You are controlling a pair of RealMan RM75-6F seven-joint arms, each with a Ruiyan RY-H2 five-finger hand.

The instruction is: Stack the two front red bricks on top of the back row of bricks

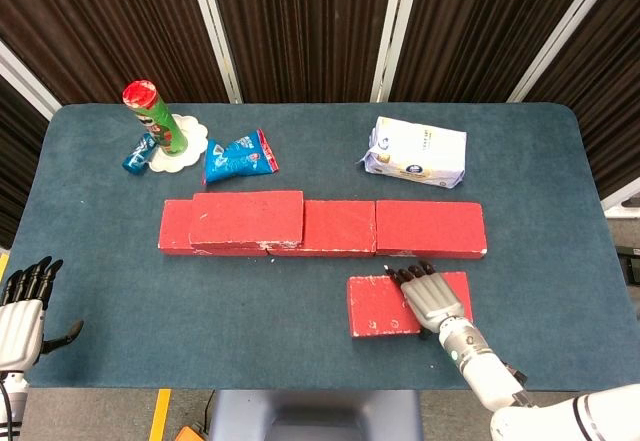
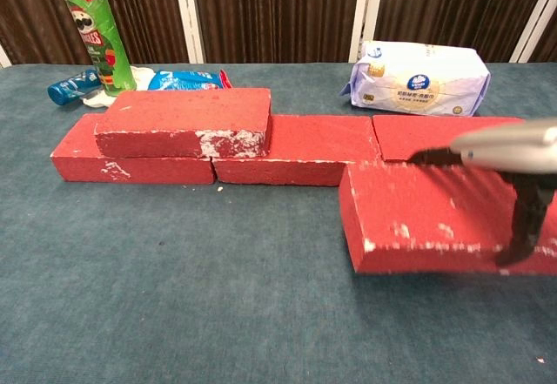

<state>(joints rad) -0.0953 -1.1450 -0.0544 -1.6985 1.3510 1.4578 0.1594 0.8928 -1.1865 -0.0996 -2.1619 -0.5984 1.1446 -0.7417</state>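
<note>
One front brick is left to go up, and the right hand has it: palm laid flat over the right half of its top face, fingertips hooked over the far edge, thumb down the near face as the chest view shows. That view also suggests the brick is off the counter, since its front face hangs blurred before the back row; I judge it lifted, though the head view alone would not settle that.

In the head view the brick sits lower centre-right, just below the back row, its long axis running left to right, parallel to the row. The other red brick already lies on top at the row's left end, centre-left of the frame.

What the move turns on: the free top of the row lies directly above the held brick in the frame, to the right of the stacked one. So the carry is up and away from the robot with no turn of the long axis, probably landing over the middle and right bricks.

The left hand, at the lower left edge, holds nothing, fingers apart, well away from all of it.
</note>
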